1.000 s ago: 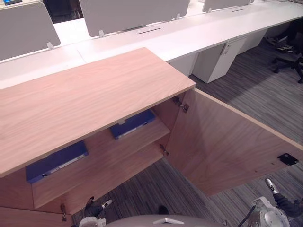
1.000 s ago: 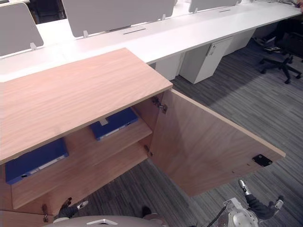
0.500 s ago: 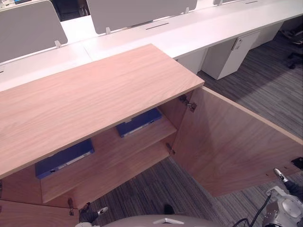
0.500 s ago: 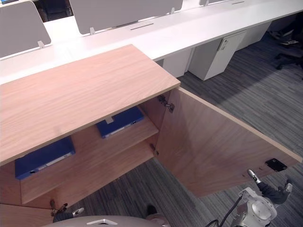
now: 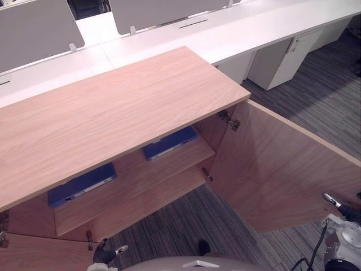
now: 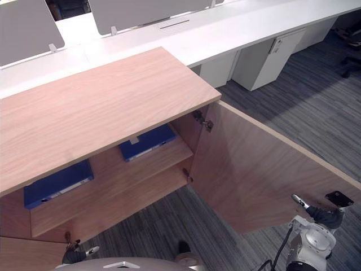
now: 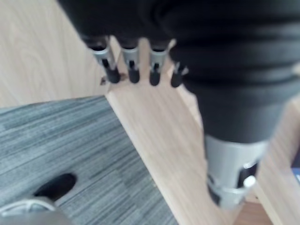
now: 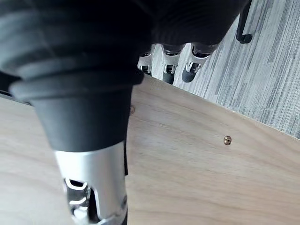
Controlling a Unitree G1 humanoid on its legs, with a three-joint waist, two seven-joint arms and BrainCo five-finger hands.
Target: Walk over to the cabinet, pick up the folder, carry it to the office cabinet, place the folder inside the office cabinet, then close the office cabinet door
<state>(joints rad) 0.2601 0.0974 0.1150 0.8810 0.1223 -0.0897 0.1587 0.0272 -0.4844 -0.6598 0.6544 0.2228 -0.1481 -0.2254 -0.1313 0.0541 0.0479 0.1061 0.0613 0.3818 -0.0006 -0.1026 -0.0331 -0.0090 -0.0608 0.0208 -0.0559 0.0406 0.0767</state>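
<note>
Left eye view has two blue folders lying flat on the upper shelf (image 5: 141, 172) inside the wooden cabinet (image 5: 113, 113): the right folder (image 5: 169, 143) close to the hinge side, the left folder (image 5: 82, 185) well apart from it toward the other end. I cannot tell which of them is the task's own. Neither hand holds anything.

That leaves the door (image 5: 282, 175), which stands wide open over the carpet (image 5: 180, 237). The right hand (image 6: 318, 214) hangs just beside the door's free edge, near a small black latch plate (image 6: 339, 199). Its fingers (image 8: 168, 70) are loosely extended over the door's inner face, and I cannot tell whether they touch it.

To shut the door well, I judge that this hand should come round the free edge and lay flat fingers on the outer face. It can then push in a steady arc toward the cabinet.

The left hand (image 5: 103, 254) sits low by the cabinet's bottom corner, fingers (image 7: 132, 63) straight and relaxed. It is best kept out of the opening as the door swings.
</note>
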